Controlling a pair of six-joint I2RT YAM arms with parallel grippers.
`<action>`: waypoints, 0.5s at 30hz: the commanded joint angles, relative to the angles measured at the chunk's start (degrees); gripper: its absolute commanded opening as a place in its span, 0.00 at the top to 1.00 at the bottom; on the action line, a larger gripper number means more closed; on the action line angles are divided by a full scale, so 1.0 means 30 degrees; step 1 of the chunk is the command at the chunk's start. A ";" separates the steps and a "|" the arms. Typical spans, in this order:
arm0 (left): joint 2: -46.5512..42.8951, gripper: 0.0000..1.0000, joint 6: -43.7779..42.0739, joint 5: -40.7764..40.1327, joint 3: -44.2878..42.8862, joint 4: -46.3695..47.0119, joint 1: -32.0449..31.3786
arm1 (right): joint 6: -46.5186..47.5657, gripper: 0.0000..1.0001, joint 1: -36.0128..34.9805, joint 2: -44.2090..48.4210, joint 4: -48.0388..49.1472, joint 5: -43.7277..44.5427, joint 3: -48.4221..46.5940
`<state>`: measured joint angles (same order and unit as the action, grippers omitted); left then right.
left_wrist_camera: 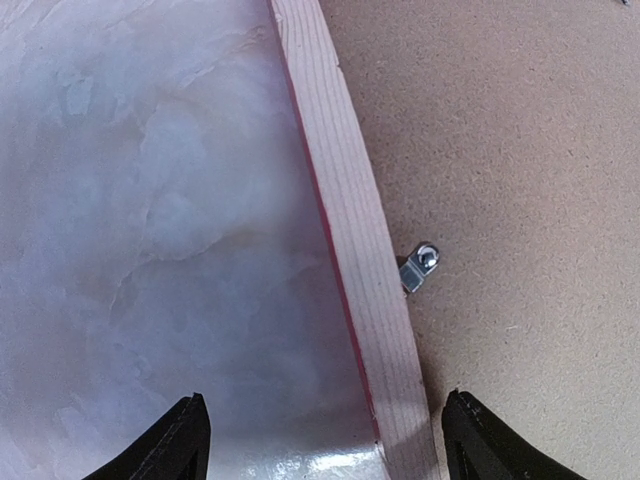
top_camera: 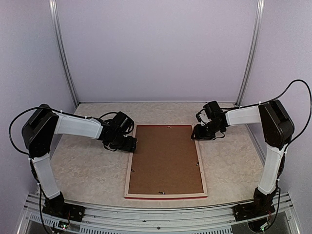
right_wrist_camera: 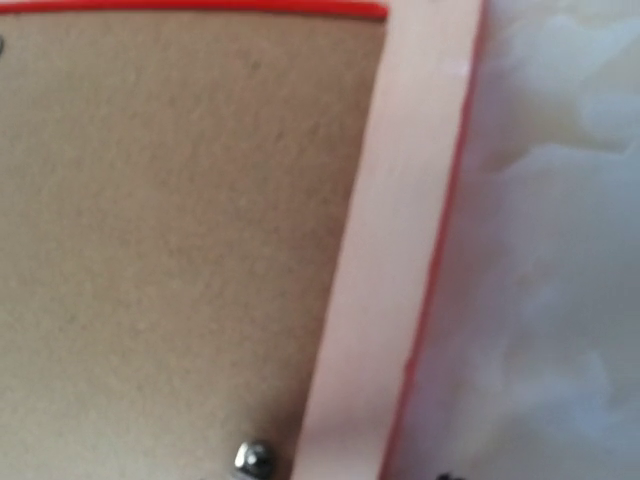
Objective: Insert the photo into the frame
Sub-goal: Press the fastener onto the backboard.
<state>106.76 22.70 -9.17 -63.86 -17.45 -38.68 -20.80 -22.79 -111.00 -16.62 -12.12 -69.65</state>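
So the frame point(top_camera: 165, 195) is lying face down, flat on the table point(top_camera: 83, 165), with its long sides running away from the arm bases. It's a big rectangle. The back rails are pale bare wood with a straight grain, and a thin strip of red shows along the outer edge. Inside it sits a brown backing board point(top_camera: 165, 158), matte and speckly like pressed fibreboard, filling the whole opening. The tabletop is a glossy, cloudy marble-look surface in cream and grey.

The left gripper point(top_camera: 130, 144) is at the frame's left long rail, up toward the far end. On its wrist cam the 2 black fingers point(left_wrist_camera: 185, 440) are spread wide, 1 over the table and 1 over the board, with the wood rail running between them. I can't see either one touching the rail. A small shiny metal tab point(left_wrist_camera: 418, 268) sits on the board, just beside the rail's inner edge.

The right gripper point(top_camera: 196, 133) is at the far right corner of the frame. Its wrist cam is blurry and only shows that corner: pale rail, red edge, board, and 1 more metal tab point(right_wrist_camera: 255, 460) by the rail. The fingers barely show there, so I can't tell how wide that claw is or whether it's gripping anything.
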 commanded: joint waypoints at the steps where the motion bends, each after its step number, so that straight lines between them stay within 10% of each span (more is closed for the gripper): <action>1: 0.0068 0.20 -0.0095 -0.0218 -0.0014 -0.0159 -0.0087 | -0.0289 0.52 -0.0287 -0.0526 -0.0297 0.0864 -0.0521; 15: 0.0154 0.20 -0.0125 -0.0152 -0.0101 -0.0188 -0.0116 | -0.0388 0.50 -0.1039 -0.0825 -0.0685 0.2052 -0.0559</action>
<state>106.78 22.70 -9.28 -63.86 -17.47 -38.68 -21.54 -25.10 -112.42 -17.06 -7.81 -70.65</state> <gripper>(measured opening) 0.796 0.502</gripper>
